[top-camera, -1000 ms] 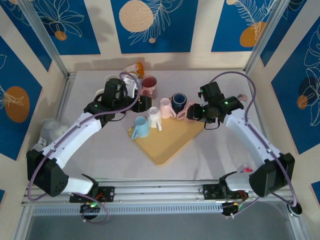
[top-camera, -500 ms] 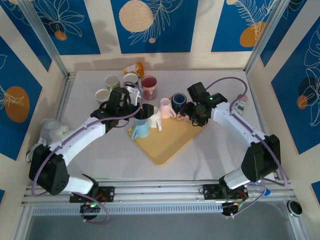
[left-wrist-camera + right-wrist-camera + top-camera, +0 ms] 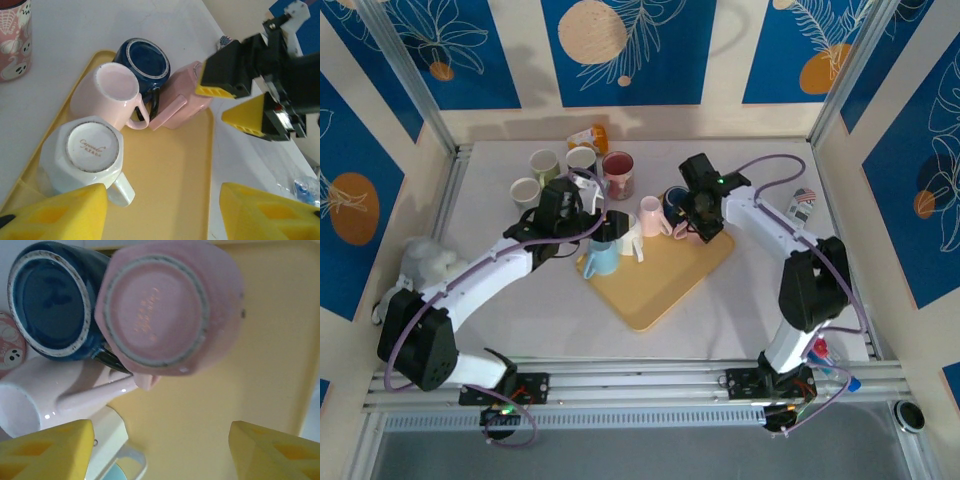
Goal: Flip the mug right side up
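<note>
1. My left end effector [image 3: 160,215] hangs wide open and empty above the white mug [image 3: 92,147], near the left edge of the tray [image 3: 185,165].
2. The pink mug [image 3: 165,315] stands base-up on the tray, just beside the dark blue mug [image 3: 47,300]. Nothing is turned yet.
3. My right end effector [image 3: 160,450] hovers over it, spread wide, holding nothing.
4. Bare tray lies on its near side; other mugs crowd its left.

The top external camera looks down from high behind the arm bases over the whole desk [image 3: 720,310]. The left wrist camera looks steeply down at the yellow tray [image 3: 170,170] from nearby. The right wrist camera hangs closer, straight above the pink mug [image 3: 170,310]. All three share the tray.
</note>
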You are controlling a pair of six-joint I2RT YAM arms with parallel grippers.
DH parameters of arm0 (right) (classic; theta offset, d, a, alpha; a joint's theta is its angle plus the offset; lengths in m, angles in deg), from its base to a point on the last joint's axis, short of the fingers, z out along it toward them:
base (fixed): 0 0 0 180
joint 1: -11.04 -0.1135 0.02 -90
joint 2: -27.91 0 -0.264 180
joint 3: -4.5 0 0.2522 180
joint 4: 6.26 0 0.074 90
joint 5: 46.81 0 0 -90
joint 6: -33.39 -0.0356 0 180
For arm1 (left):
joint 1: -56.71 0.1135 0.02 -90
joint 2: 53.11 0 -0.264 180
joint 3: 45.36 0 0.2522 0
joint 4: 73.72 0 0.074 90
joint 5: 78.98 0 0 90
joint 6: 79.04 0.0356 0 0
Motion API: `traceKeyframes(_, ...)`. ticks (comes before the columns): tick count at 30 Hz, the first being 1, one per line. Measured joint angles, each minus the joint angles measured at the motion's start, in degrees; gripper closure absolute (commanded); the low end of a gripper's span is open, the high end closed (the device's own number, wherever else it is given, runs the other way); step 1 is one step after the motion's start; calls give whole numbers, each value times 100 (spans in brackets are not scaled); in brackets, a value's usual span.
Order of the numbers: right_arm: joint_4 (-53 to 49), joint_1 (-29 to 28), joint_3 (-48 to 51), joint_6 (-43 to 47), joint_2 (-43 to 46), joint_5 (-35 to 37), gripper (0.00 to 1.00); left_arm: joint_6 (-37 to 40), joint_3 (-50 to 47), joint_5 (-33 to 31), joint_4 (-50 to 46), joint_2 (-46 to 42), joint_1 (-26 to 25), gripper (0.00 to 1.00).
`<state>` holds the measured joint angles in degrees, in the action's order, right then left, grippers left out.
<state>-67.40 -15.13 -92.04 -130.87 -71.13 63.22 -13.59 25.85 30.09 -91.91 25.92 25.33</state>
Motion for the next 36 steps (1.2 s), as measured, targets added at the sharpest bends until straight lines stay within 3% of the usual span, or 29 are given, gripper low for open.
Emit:
traceKeyframes(14,-584,-234,-839,-278,-1027,734,29,-46,-9,-2,-9,-160,-17,40)
traceKeyframes(24,-754,-232,-876,-164,-1335,981,37,-63,-9,-4,-72,-162,-22,42)
traceKeyframes(30,-715,-264,-809,74,-1355,1040,38,-66,-9,-74,-74,-162,-31,43)
traceKeyframes(36,-529,-426,-120,455,-1062,1150,42,-87,-9,-109,-72,-162,-59,44)
